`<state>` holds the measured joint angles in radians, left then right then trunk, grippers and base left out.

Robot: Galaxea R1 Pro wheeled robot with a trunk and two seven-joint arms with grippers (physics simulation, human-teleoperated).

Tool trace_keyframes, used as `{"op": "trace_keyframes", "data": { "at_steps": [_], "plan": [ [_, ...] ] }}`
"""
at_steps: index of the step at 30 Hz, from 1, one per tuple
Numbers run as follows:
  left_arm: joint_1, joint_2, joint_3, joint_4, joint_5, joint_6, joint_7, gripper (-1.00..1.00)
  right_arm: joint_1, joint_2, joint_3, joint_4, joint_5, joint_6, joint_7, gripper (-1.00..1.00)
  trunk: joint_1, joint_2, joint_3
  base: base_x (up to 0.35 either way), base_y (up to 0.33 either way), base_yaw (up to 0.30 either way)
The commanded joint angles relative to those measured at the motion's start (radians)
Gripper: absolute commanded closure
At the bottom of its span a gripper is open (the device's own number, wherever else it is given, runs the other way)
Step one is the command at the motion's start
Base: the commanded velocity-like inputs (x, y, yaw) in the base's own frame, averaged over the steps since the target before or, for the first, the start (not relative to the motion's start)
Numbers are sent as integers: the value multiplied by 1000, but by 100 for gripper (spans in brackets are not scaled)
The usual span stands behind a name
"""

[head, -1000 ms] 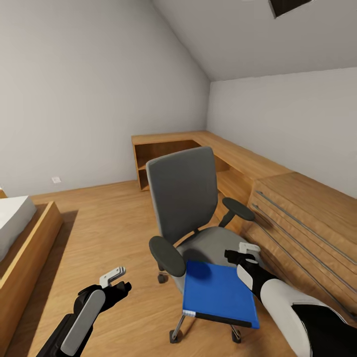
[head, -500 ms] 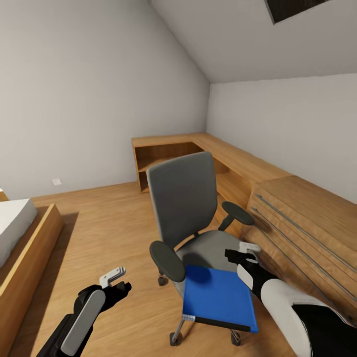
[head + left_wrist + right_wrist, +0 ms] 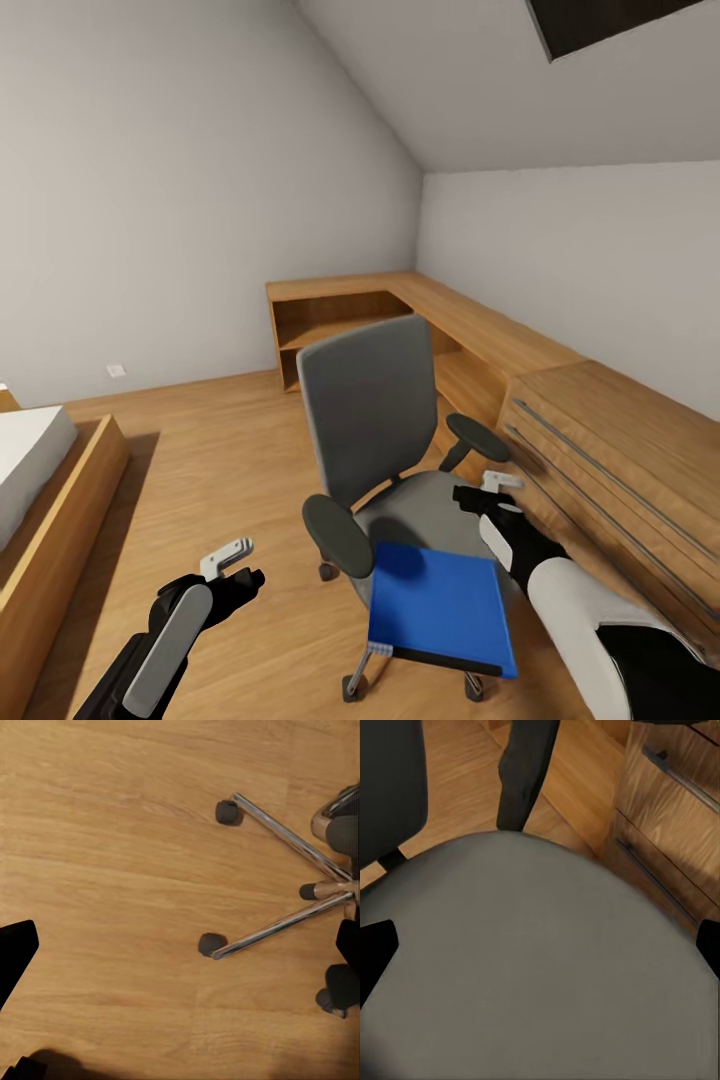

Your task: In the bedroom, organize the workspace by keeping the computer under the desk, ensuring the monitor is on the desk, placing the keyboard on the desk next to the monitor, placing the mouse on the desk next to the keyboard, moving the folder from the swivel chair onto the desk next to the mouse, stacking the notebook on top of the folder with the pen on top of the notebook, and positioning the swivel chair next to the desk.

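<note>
Lying flat, folder (image 3: 438, 604) overhangs swivel chair (image 3: 375, 420) seat.

You have a warm plank wooden floor (image 3: 210, 450) under everything, and the grey upholstered swivel chair (image 3: 375, 420) stands on it by its chrome five-star base (image 3: 289, 881) with black casters. On the chair's grey seat (image 3: 540, 960) lies the flat bright blue folder (image 3: 438, 605), overhanging the front edge. Light wooden cabinets (image 3: 600, 440) and a wooden bed frame (image 3: 60, 510) also rest on the floor.

No legible text, labels, brands, numbers or signs found on any surface in these views.
</note>
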<state>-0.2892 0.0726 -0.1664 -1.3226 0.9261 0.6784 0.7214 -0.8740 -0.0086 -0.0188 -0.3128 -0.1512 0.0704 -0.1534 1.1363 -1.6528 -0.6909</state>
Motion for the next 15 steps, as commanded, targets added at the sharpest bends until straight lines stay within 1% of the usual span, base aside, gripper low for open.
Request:
{"op": "trace_keyframes", "data": {
  "at_steps": [1, 2, 4, 5, 6, 8, 10, 11, 12, 14, 15],
  "plan": [
    [-1, 1, -2, -1, 10, 0, 10, -100, 11, 0, 0, -27, -8, 18, -3, -100, -4, 7, 2, 0, 0, 0],
    [-1, 1, -2, -1, 10, 0, 10, -100, 39, 0, 0, -85, -9, 48, -3, -100, -8, 14, 5, 0, 0, 0],
    [-1, 1, -2, -1, 10, 0, 10, -100, 76, 0, 0, -161, -9, 87, -3, -100, -16, 28, 12, 0, 0, 0],
    [-1, 1, -2, -1, 10, 0, 10, -100, 122, 0, 0, -256, -10, 134, -5, -100, -19, 35, 15, 0, 0, 0],
    [-1, 1, -2, -1, 10, 0, 10, -100, 196, 3, 1, -401, -10, 201, -7, -100, -23, 42, 18, 0, 0, 0],
    [-1, 1, -2, -1, 10, 0, 10, -100, 270, 6, 1, -543, -12, 268, -10, -100, -31, 56, 24, 0, 0, 0],
    [-1, 1, -2, -1, 10, 0, 10, -100, 329, 9, 1, -661, -18, 326, -11, -100, -39, 70, 30, 0, 0, 0],
    [-1, 1, -2, -1, 10, 0, 10, -100, 354, 11, 1, -712, -26, 352, -12, -100, -42, 77, 34, 0, 0, 0],
    [-1, 1, -2, -1, 10, 0, 10, -100, 395, 17, 1, -801, -51, 398, -13, -100, -46, 84, 37, 0, 0, 0],
    [-1, 1, -2, -1, 11, 0, 10, -100, 429, 22, 1, -874, -89, 435, -14, -100, -54, 98, 43, 0, 0, 0],
    [-1, 0, -2, -1, 11, 0, 10, -100, 443, 24, 1, -905, -111, 449, -14, -100, -54, 98, 43, 0, 0, 0]
  ]
}}
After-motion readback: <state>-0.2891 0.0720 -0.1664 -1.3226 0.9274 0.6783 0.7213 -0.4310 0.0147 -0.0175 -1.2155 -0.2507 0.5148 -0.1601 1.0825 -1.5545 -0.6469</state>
